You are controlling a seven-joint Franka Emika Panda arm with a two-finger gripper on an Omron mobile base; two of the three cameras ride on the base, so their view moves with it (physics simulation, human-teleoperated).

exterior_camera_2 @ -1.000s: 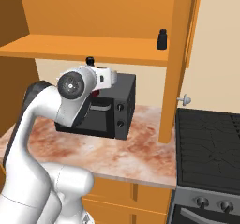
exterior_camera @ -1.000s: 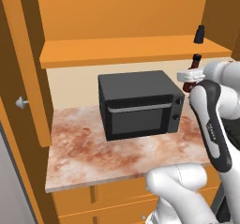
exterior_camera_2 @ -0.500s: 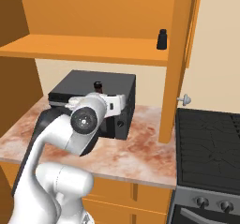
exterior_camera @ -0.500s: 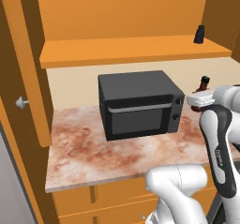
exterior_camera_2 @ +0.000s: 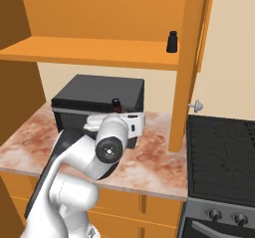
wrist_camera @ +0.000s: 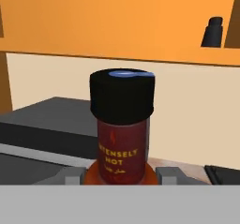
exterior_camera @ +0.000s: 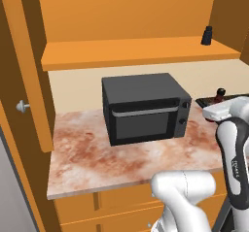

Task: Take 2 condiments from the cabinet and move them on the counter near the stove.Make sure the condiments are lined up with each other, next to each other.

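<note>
Microwave (exterior_camera: 143, 107) sits mid-surface (exterior_camera: 92, 153); I must clear its right side or I clip it. Sauce bottle (wrist_camera: 121, 127) rides upright in the jaws, clamped high on its body, above the surface between microwave and stove (exterior_camera_2: 221, 155). Slip or tilt risk on set-down. Shaker (exterior_camera_2: 172, 42) waits on the cabinet (exterior_camera_2: 99, 53) shelf.

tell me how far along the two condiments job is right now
Done: the sauce bottle is off the cabinet shelf. In hand: the tool grips it upright, level with the microwave over the counter, not yet set down. Left: place it near the stove, then fetch the dark shaker, which stands on the shelf, and line it up beside the bottle.
</note>
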